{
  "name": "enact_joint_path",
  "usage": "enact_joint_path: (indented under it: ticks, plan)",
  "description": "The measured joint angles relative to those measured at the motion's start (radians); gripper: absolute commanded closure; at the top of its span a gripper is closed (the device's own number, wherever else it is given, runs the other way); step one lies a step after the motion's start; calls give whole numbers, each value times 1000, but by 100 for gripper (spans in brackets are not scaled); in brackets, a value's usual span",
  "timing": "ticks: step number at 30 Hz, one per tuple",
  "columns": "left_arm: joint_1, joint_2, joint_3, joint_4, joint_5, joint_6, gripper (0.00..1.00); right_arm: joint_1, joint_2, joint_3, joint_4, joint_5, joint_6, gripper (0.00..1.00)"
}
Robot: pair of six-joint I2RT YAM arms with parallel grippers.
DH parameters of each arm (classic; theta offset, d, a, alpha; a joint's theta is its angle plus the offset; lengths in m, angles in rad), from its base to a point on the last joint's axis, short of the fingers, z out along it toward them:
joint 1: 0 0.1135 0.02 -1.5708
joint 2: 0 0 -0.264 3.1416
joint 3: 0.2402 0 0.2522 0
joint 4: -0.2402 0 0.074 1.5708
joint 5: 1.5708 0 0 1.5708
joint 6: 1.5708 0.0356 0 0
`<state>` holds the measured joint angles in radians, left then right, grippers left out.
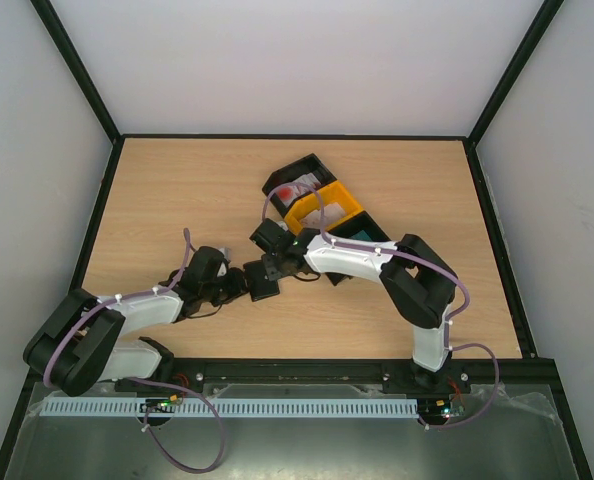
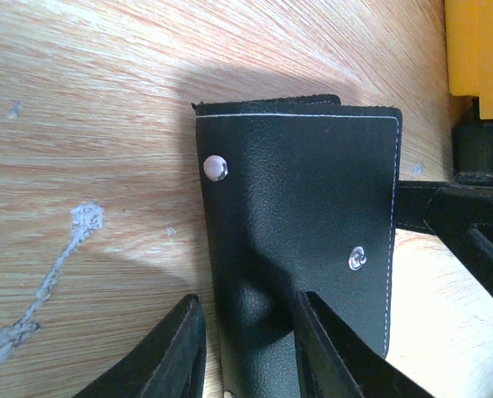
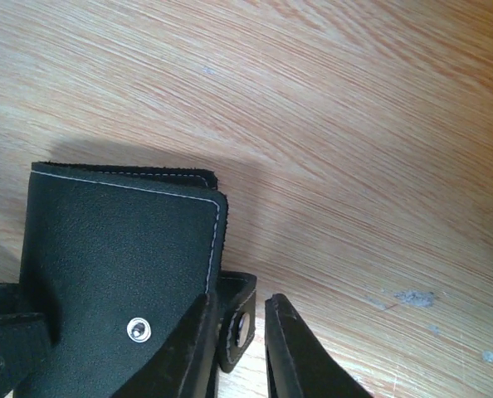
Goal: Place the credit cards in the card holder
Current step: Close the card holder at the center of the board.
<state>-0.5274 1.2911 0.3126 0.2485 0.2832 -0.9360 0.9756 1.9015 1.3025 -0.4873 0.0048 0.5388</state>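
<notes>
The left hand, still part open around one edge of the small black leather-like folding card holder, mid wooden tabletop, seems meant to steady it so the right hand, narrowed around its snap strap, can pull the flap open, though whether it pinches yet I cannot tell.

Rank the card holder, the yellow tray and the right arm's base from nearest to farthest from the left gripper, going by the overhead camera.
1. card holder: between the left gripper's jaws, just to its right.
2. yellow tray: beyond the holder, farther back and to the right.
3. right arm's base: farthest, at the bottom right of the view.
</notes>
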Motion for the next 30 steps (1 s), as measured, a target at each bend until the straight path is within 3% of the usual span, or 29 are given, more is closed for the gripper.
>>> enact_joint_path:
  ticks: [3, 10, 18, 30]
  plan:
    - [0, 0, 0, 0, 0, 0, 67, 0, 0, 0, -2, 6, 4, 92]
    - [0, 0, 0, 0, 0, 0, 67, 0, 0, 4, -3, 11, 11, 85]
    - [0, 0, 0, 0, 0, 0, 67, 0, 0, 7, -8, 25, 15, 92]
    - [0, 0, 0, 0, 0, 0, 67, 0, 0, 7, -12, 29, 26, 90]
